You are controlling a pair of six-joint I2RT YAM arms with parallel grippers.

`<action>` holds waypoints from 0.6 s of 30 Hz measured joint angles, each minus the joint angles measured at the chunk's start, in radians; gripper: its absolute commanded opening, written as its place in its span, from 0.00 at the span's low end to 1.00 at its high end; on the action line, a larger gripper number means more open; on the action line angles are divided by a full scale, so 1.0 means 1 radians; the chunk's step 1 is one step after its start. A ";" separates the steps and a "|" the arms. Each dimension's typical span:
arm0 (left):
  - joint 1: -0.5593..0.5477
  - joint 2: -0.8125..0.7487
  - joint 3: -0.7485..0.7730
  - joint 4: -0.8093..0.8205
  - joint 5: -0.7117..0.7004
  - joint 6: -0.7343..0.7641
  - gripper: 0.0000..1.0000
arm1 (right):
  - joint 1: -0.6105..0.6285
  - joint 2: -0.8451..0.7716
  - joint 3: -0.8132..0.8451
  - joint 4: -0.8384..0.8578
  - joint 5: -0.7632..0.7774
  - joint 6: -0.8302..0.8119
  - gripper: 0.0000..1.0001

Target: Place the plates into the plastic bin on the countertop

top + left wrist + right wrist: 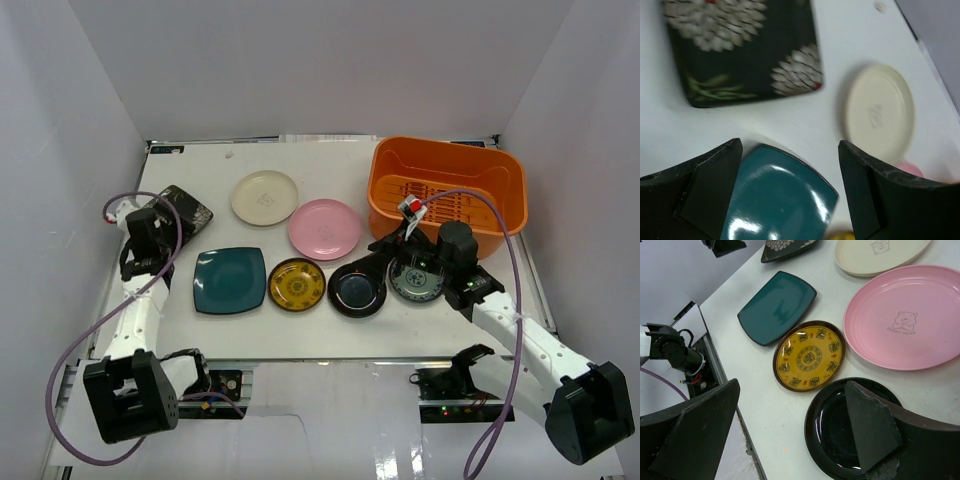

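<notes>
A: What does the plastic bin (448, 195) hold?
B: Only its slotted orange floor shows inside, and the right arm's cable (470, 195) crosses part of it. It stands at the far right of the table (330, 170). All seven plates lie on the table outside it.
A: How do they lie?
B: In the far row, the square dark floral plate (740, 50) is at the left. Then come the round cream plate (264, 197) and the pink plate (905, 315), which bears a small bear drawing (904, 321). In the near row are the square teal plate (230, 279), the yellow-brown patterned plate (809, 358) and the glossy black plate (357, 290). Last is the blue-green patterned plate (418, 283), just in front of the bin's near wall.
A: And the right pincer (790, 385)?
B: It is spread wide and holds nothing. One finger hangs over the black plate's rim, and I cannot tell whether it touches. Seen from above, the pincer partly covers the blue-green plate.
A: The left pincer (789, 145)?
B: It is also spread wide and holds nothing. It is above the floral plate's near part, with the teal plate nearer and to the right.
</notes>
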 measured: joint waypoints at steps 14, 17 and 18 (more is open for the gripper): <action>0.443 0.238 -0.068 0.195 0.150 -0.039 0.89 | 0.005 -0.056 -0.017 0.022 0.003 0.003 0.90; 0.487 0.332 -0.072 0.264 0.247 -0.035 0.89 | 0.005 -0.056 -0.024 0.022 0.003 0.003 0.89; 0.499 0.375 -0.070 0.290 0.279 -0.030 0.89 | 0.005 -0.056 -0.026 0.022 0.003 0.003 0.90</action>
